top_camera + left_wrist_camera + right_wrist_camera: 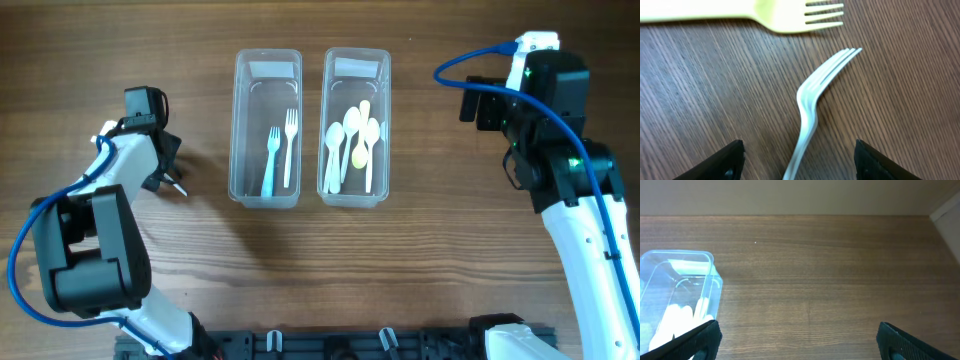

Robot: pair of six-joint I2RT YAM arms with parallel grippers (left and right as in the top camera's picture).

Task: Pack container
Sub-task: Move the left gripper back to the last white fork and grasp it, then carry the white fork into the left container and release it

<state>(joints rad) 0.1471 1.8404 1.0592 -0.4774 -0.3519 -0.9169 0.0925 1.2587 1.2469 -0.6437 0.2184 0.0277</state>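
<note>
White fork (809,102) lies between the part-open fingers of the left end effector (797,152) (touching neither).

left tub (265,90) holds two forks (290,150), right tub (357,88) spoons (352,135) (white fork (810,105), yellow fork (780,15) lie loose outside).

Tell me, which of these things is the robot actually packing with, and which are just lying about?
Part of the job: the left container, holding forks; the right container, holding spoons; the loose white fork and yellow fork.
Just there: the wooden table; the blue cable on the right arm.
</note>
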